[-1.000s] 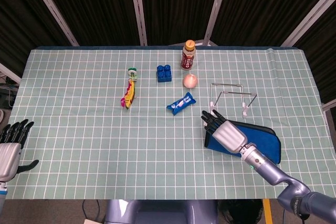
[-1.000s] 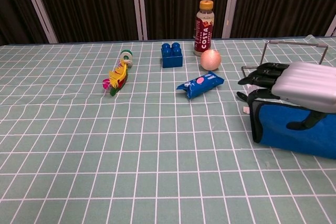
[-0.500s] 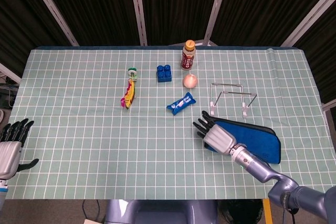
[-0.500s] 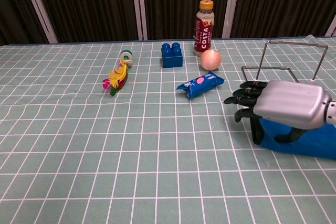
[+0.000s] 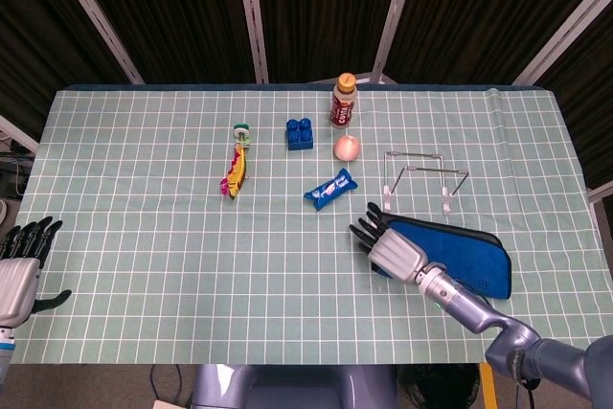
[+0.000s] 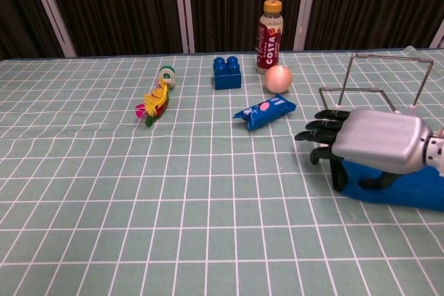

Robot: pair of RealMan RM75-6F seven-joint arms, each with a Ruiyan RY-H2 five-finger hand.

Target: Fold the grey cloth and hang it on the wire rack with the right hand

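Over the last second I've brought my right hand (image 5: 391,248) back toward the robot and to its left, off the top of the flat blue cloth with the dark edge (image 5: 460,258). It lay over the cloth's left end; now only its rear overlaps that end, and the dark fingers (image 6: 320,132) reach out over the bare checked green tablecloth (image 5: 144,227). More of the cloth's blue face shows.

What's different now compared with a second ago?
The right hand slid leftward along the cloth, from over its left part to past its left edge, fingers spread, gripping nothing visible. The cloth looks blue and lies folded on the table, not yet hung. The wire rack, snack packet, left hand and other items stayed put.
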